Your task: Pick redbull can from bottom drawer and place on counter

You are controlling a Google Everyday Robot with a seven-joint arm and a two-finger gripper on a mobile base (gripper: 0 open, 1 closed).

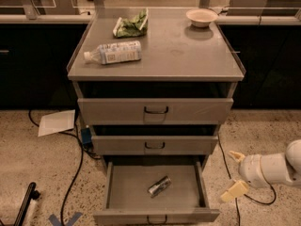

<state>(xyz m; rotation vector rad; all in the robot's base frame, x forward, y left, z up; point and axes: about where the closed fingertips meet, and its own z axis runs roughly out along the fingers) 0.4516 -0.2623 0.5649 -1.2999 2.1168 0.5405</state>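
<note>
The redbull can lies on its side in the open bottom drawer, a little right of the middle. The counter is the grey cabinet top above the three drawers. My gripper is at the lower right, just outside the drawer's right wall and level with it, pointing left. Its two pale fingers are spread apart and hold nothing. The can is well to the left of the fingertips.
On the counter lie a clear plastic bottle, a green bag and a white bowl. The two upper drawers are shut. Cables and a white sheet lie on the floor at the left.
</note>
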